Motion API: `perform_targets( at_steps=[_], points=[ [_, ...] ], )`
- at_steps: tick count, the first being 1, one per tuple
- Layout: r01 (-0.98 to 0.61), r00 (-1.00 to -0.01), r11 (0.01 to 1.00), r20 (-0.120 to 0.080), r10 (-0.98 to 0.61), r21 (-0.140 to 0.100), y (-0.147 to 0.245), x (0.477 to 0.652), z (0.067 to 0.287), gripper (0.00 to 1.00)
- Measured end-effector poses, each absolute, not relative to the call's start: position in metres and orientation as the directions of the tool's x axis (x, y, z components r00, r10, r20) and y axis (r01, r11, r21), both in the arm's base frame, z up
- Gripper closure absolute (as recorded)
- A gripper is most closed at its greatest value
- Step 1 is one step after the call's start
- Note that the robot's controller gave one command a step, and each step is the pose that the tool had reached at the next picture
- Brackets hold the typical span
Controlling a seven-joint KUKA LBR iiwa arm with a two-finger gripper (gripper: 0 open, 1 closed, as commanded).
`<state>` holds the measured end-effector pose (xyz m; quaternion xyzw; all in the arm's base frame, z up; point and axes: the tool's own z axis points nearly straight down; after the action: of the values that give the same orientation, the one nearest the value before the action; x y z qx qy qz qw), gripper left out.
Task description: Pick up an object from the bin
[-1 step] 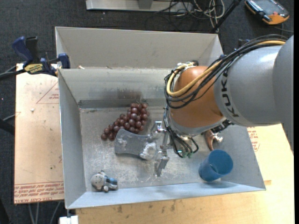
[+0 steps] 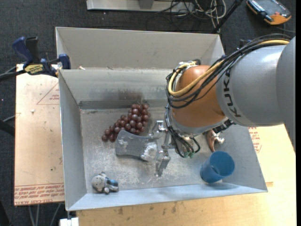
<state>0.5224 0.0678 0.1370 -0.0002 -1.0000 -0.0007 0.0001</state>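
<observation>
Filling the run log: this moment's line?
gripper | at right end of grey flat piece | grape bunch beyond it | blue cup at view's right

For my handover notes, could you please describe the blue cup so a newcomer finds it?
Look in the grey bin, at its corner at the view's lower right, right of the end effector. The blue cup sits there, the only bright blue thing; the grapes further left are dark red.

The bin [image 2: 70, 140] is lit brightly and evenly from above. Soft shadow falls on the bin's floor beneath the arm's orange cover [image 2: 195, 98], which carries a pale sheen. The carpet [image 2: 47, 8] behind the bin is dim.
</observation>
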Motion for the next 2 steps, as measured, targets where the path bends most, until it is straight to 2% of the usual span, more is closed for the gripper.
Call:
perform_targets(
  at_steps=[1, 2],
  points=[
    [-0.263, -0.965, 0.965, -0.005, -0.263, 0.0, 0.071, 0.541, 0.113, 0.0],
    [-0.419, -0.908, 0.908, -0.003, -0.419, 0.002, 0.067, 0.551, 0.097, 0.0]
  ],
)
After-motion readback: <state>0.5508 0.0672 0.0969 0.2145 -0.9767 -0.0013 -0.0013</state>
